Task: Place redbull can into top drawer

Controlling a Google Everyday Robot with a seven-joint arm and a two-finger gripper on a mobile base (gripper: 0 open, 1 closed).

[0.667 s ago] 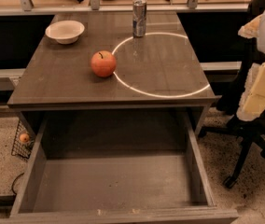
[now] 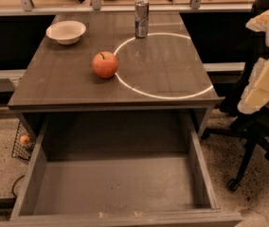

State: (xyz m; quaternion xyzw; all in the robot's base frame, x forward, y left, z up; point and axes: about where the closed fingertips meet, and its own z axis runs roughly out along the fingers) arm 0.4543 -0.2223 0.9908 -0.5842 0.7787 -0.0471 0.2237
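Observation:
The redbull can (image 2: 141, 18) stands upright at the back of the table top (image 2: 68, 86), just touching the far edge of a white circle drawn on the table. The top drawer (image 2: 115, 188) is pulled fully open below the table's front edge, and its flat bottom is bare. My gripper is partly in view. Only its cream-coloured fingers show at the right edge, to the right of the table and well away from the can.
A red apple (image 2: 105, 64) sits left of centre on the table, touching the circle's left edge. A white bowl (image 2: 66, 31) is at the back left. A black office chair (image 2: 255, 126) stands to the right. A wire basket (image 2: 23, 141) sits on the floor to the left.

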